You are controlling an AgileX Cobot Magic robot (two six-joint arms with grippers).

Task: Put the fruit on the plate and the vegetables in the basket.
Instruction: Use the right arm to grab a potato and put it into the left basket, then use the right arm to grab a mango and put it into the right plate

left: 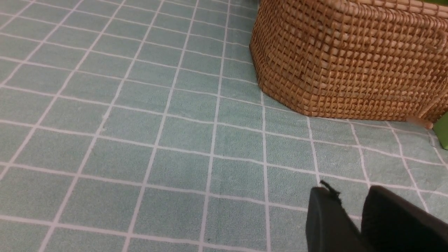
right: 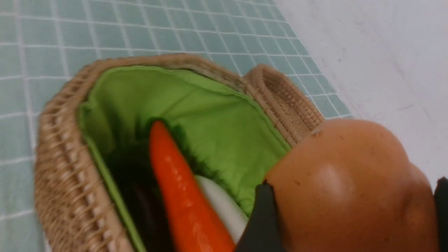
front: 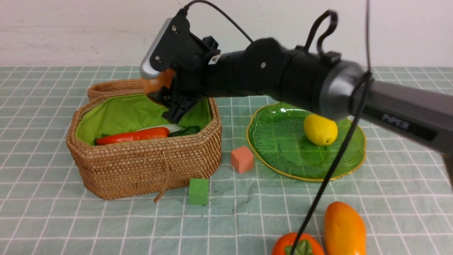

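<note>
My right gripper hangs over the back of the wicker basket, shut on the brown potato. In the right wrist view the potato fills the space between both black fingers. Inside the green lining lie the red-orange carrot, the white radish and a dark shape. The lemon sits on the green plate. The mango and the orange-red fruit lie at the near edge. My left gripper hovers low over the cloth beside the basket, narrowly open and holding nothing.
A salmon-pink cube lies between basket and plate, and a green cube stands in front of the basket. The basket's lid lies open behind it. My right arm stretches across above the plate, its cable hanging down.
</note>
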